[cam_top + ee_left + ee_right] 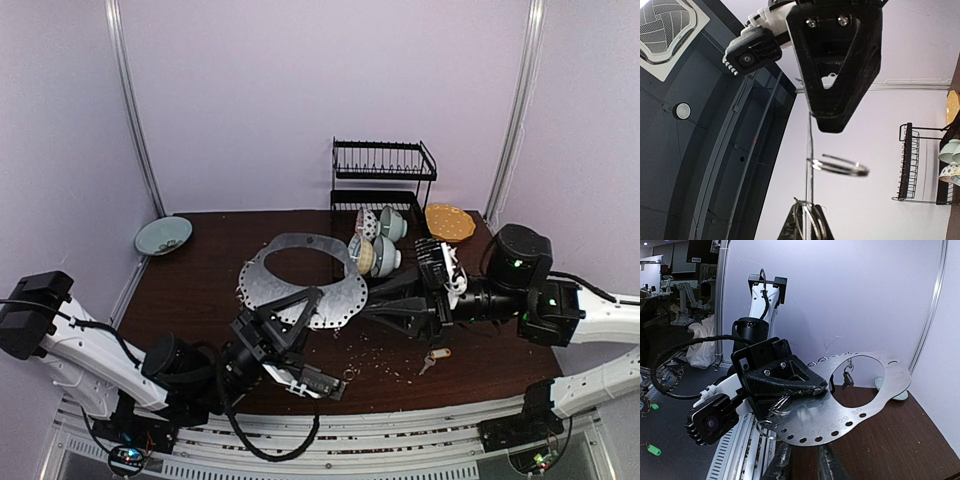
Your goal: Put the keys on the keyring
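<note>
Not threaded yet: we see keys [435,357] loose on counter [200,290], near keyring [340,305] but apart. Left end effector [305,300] clamps keyring rim; right end effector [804,452] parted, empty.

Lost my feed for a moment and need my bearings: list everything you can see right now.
keyring: one, grey metal, held tilted above the middle of the table
keys: one silver key with a yellow tag, lying on the table near the right arm
small split rings: several, silver, at the keyring's edge
dish rack: one, black, far edge
teal bowl: one, far left corner
bowl pile: about four, pale, before the dish rack
plate: one, yellow, right of the dish rack
crumbs: many, pale, near middle
left gripper: jaws shut on the keyring's near edge
right gripper: jaws slightly open at the keyring's right edge, apparently holding nothing
</note>
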### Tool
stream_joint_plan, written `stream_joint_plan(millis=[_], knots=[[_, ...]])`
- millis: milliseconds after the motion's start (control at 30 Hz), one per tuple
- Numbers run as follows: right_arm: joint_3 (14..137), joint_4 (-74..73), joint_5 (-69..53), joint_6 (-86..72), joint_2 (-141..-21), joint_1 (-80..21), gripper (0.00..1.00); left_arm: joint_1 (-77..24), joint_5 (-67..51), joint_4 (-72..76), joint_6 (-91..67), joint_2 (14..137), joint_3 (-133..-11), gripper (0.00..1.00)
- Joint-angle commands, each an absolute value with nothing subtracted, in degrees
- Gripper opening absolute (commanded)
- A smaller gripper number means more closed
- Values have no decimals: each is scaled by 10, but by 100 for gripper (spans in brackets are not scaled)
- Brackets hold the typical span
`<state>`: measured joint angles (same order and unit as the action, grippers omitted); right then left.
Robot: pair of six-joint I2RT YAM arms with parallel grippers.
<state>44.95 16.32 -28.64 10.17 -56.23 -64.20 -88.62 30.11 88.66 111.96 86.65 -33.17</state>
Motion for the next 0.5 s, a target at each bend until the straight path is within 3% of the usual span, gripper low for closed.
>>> stream_joint_plan(millis=[0,100,467], knots=[[449,174,-288,98,-541,-642,24,-889,318,995,1263,875,-348,0],[445,198,-310,77,-555,-643,31,-889,324,999,1253,880,-354,0],[436,276,-341,11,-604,-644,36,-889,347,1045,1248,910,-391,0]])
